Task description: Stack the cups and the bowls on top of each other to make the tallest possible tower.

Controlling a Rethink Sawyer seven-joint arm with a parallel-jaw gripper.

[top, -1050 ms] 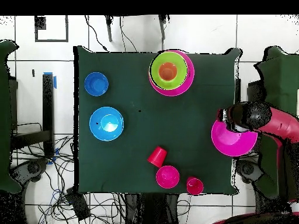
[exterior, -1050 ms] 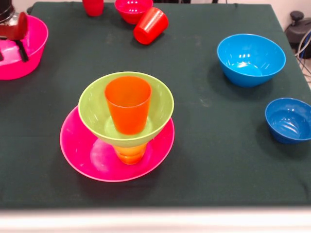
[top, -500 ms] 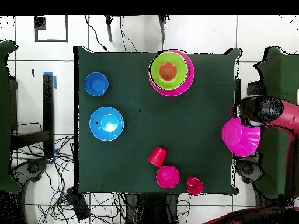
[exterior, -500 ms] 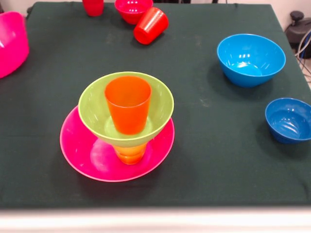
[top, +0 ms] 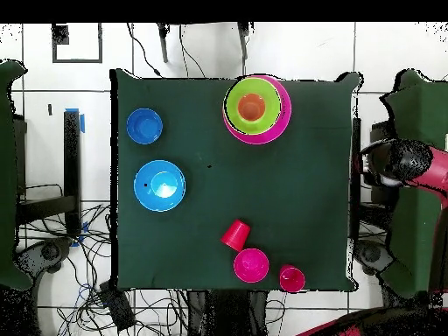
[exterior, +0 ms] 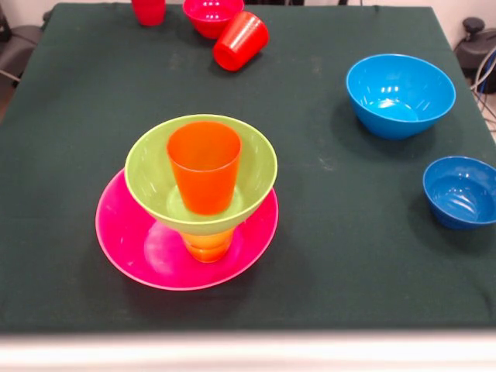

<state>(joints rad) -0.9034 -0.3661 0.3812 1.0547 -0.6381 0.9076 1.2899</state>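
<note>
at the near side of the table (exterior: 364, 263) stands the tower (exterior: 203, 203): a wide pink bowl (exterior: 147, 252) at the bottom, a yellow cup (exterior: 207, 244) on it, a lime green bowl (exterior: 256, 167) seated on that cup, and an orange cup (exterior: 204, 167) upright inside the green bowl. to its side, well apart, sits a small dark blue bowl (exterior: 462, 192), and beyond it a larger light blue bowl (exterior: 400, 94). at the far edge lie a tipped red cup (exterior: 241, 40), a small red bowl (exterior: 212, 15) and an upright red cup (exterior: 149, 11). the arm (top: 409, 164) hangs off the table's side in the overhead view; i cannot tell the state of its gripper. the plastic looks light, stiff and slippery, so the dark blue bowl is likely best pinched at its rim and lowered gently onto the orange cup, as the stack seems tippy
</note>
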